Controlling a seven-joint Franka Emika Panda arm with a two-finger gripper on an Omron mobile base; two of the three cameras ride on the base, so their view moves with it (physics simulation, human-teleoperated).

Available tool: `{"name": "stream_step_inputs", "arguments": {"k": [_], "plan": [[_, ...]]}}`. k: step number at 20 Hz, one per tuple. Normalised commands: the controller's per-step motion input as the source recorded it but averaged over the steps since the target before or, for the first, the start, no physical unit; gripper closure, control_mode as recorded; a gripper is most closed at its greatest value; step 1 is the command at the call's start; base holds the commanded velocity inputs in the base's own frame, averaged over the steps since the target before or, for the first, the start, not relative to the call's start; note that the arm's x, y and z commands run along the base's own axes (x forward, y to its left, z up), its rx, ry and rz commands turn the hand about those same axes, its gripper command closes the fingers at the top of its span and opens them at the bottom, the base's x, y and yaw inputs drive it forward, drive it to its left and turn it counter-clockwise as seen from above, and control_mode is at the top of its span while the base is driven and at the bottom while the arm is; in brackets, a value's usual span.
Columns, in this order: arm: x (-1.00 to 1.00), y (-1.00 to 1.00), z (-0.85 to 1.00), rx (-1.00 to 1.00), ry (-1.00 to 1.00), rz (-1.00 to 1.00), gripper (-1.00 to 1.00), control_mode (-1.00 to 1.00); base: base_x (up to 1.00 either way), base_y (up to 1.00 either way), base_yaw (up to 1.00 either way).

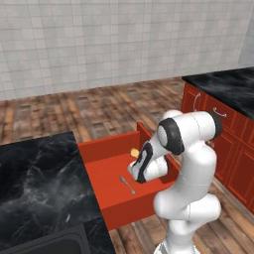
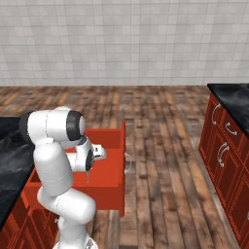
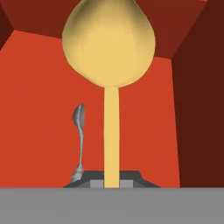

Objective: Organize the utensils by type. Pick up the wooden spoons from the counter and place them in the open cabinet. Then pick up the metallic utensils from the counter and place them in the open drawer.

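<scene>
My gripper (image 1: 135, 160) hangs over the open red drawer (image 1: 124, 211), shut on the handle of a gold-tinted spoon (image 3: 109, 43). The spoon's oval bowl points away from the hand, and its tan tip (image 1: 134, 152) peeks out above the drawer floor. In the hand view the fingertips (image 3: 131, 176) clamp the thin handle from both sides. A shiny silver-grey spoon (image 3: 79, 140) lies flat on the drawer floor (image 3: 39, 109), just left of the held one; the left base view shows that silver spoon (image 1: 127, 184) too. The black marble counter (image 1: 34, 183) lies left of the drawer.
The drawer (image 2: 104, 189) juts out over a wooden plank floor (image 2: 155, 146). A second black counter (image 1: 228, 87) on red cabinet fronts (image 2: 221, 151) with silver pulls stands to the right. A sink edge (image 1: 54, 243) shows at the near counter corner.
</scene>
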Motion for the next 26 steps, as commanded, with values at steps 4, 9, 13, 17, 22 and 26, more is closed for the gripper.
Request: {"name": "stream_step_inputs", "arguments": {"k": [4, 9, 13, 17, 22, 26], "plan": [[0.12, 0.00, -0.48, 0.01, 0.00, 0.00, 1.00, -1.00, 0.00, 0.00, 0.00], [0.10, 0.00, -0.53, 0.00, 0.00, 0.00, 1.00, -1.00, 0.00, 0.00, 0.00], [0.13, 0.03, -0.51, 0.00, 0.01, 0.00, 1.00, -1.00, 0.00, 0.00, 0.00], [0.15, 0.01, -0.37, 0.00, 0.07, 0.00, 1.00, -1.00, 0.00, 0.00, 0.00], [0.23, 0.00, -0.22, 0.00, 0.18, 0.00, 1.00, -1.00, 0.00, 0.00, 0.00], [0.38, 0.00, -0.15, 0.00, 0.22, 0.00, -1.00, -1.00, 0.00, 0.00, 0.00]]}}
